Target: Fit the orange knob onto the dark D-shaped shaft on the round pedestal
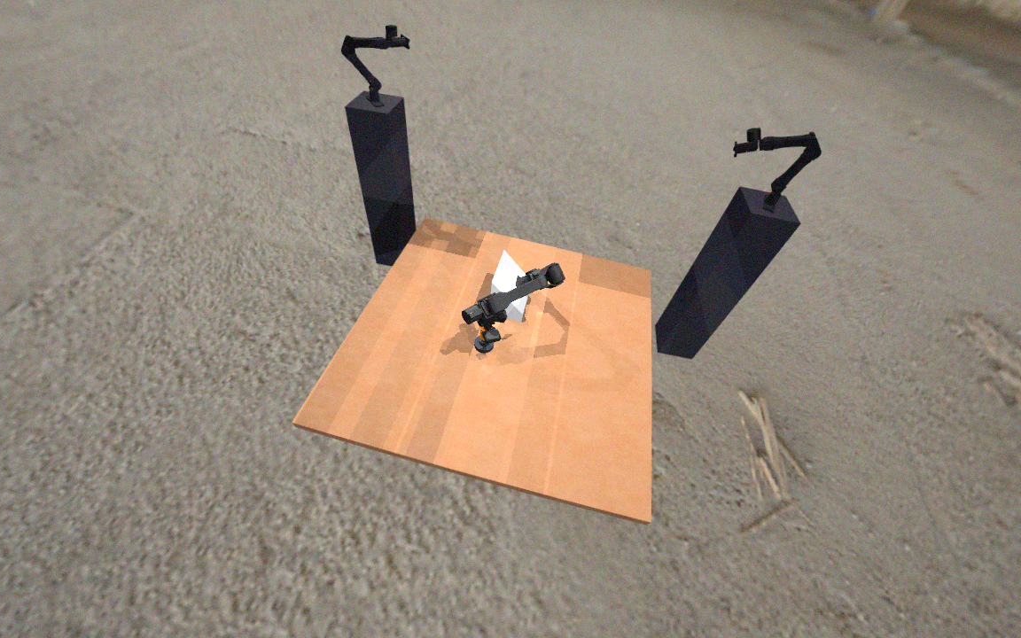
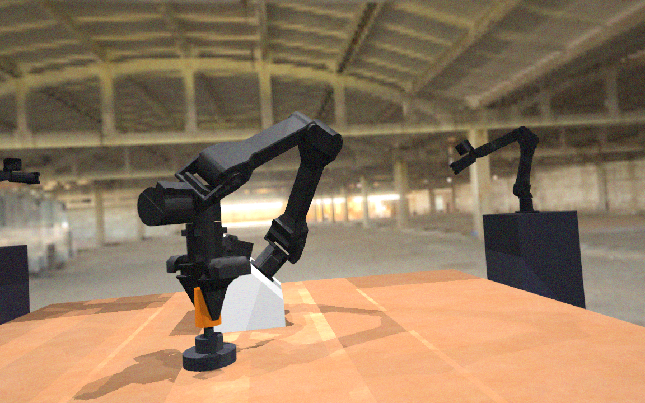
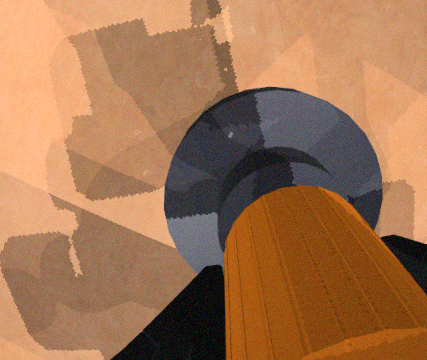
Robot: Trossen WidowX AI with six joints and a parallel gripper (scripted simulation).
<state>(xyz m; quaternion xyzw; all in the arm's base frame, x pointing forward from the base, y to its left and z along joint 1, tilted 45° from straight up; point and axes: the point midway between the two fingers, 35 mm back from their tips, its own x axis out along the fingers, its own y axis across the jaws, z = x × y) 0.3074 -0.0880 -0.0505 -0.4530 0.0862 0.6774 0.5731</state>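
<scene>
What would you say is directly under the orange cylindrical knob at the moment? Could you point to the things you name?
A dark narrow shaft [image 2: 208, 331] shows below it, above the dark round pedestal [image 2: 209, 356] [image 3: 323, 120]. The shaft's top and the knob's hole are hidden.

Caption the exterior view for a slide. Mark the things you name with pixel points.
Gripper [image 2: 208, 313] clamps the orange knob [image 2: 200, 310] [image 3: 318, 270] above the round pedestal [image 2: 209, 356] [image 3: 318, 120] [image 1: 484, 347], shaft [image 2: 208, 331] showing between.

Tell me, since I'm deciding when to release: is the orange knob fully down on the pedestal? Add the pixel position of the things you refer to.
No; in the exterior view, dark shaft [image 2: 208, 331] shows between the orange knob [image 2: 201, 313] [image 3: 318, 260] and pedestal [image 2: 209, 356] [image 3: 318, 125].

An orange knob [image 3: 313, 260] partly covers a dark round pedestal [image 3: 198, 180].
</scene>
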